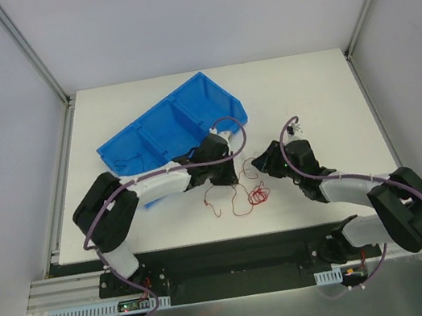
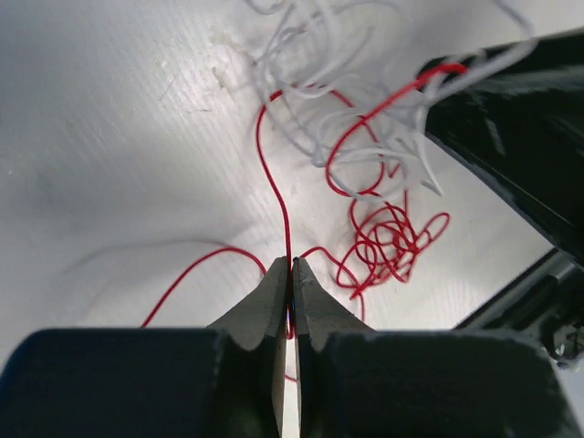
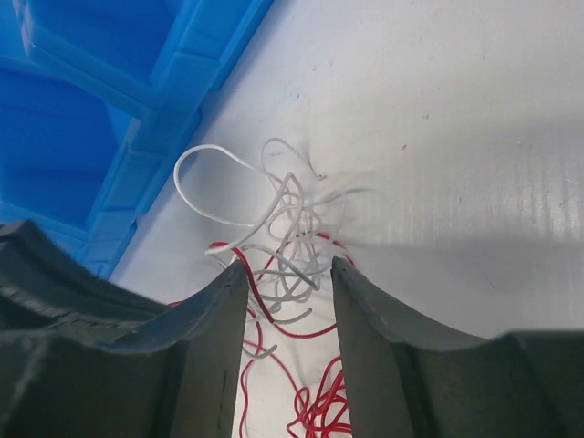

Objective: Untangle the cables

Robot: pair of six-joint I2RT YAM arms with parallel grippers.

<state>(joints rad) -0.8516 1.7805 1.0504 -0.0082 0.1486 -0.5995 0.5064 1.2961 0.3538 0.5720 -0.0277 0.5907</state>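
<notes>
Top cam: cables (image 1: 241, 198) sit as a small tangle on the white table (image 1: 332, 104) nr its front edge, just in front of left gripper (image 1: 229, 179) & right gripper (image 1: 264, 165), w/ blue bin (image 1: 172, 124) behind. Left wrist: left gripper pinched tight on the red wire (image 2: 272, 173), white wire (image 2: 301, 64) bunched beyond it. Right wrist: right gripper's jaws stand apart, either side of the white wire over red loops, blue bin at upper left.
</notes>
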